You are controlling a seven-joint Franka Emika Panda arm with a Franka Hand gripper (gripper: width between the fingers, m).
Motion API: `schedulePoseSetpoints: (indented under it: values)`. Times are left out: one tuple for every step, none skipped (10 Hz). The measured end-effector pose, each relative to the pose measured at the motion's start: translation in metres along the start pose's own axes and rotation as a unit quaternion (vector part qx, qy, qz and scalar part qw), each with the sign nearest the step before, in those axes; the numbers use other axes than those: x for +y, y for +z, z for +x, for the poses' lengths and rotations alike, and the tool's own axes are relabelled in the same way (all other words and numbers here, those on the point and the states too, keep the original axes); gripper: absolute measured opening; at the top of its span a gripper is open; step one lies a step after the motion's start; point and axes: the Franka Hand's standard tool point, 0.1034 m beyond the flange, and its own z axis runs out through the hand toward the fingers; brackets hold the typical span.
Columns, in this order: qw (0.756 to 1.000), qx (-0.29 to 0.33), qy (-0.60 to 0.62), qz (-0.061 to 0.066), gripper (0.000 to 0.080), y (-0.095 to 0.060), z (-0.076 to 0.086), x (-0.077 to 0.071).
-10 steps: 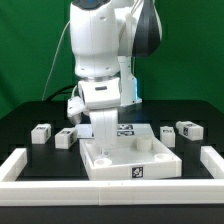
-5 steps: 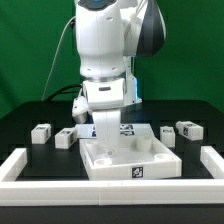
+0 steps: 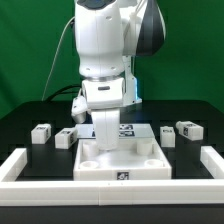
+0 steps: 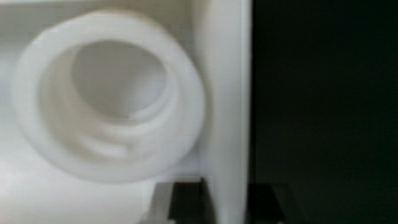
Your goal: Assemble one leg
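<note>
A large flat white tray-like part with a raised rim lies at the middle front of the table, and it also shows in the wrist view. My gripper stands upright over its far rim. In the wrist view the gripper has its two dark fingers on either side of the thin white rim wall, shut on it, beside a round socket. Several legs lie apart on the black table: two at the exterior view's left and two at its right.
The marker board lies behind the tray-like part. A low white border wall runs along the table's front and both sides. A green backdrop stands behind the arm.
The tray-like part has shifted slightly to the left in the exterior view as the gripper closed on its rim. The legs have not moved.
</note>
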Motion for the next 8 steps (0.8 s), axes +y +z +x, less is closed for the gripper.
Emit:
schedulePoseSetpoints:
  values:
    - [1.0,0.0,0.001,0.0,0.0077,0.0,-0.0005,0.0]
    - [1.0,0.0,0.001,0.0,0.0077,0.0,-0.0006,0.0001]
    - [1.0,0.0,0.001,0.0,0.0077,0.0,-0.0007,0.0001]
    - [1.0,0.0,0.001,0.0,0.0077,0.0,-0.0007,0.0001]
    - [1.0,0.0,0.001,0.0,0.0077,0.0,-0.0007,0.0001]
    - [1.0,0.0,0.001,0.0,0.0077,0.0,-0.0007,0.0001]
    - [1.0,0.0,0.001,0.0,0.0077,0.0,-0.0002,0.0001]
    - [1.0,0.0,0.004,-0.001,0.0077,-0.0003,0.0042,0.0011]
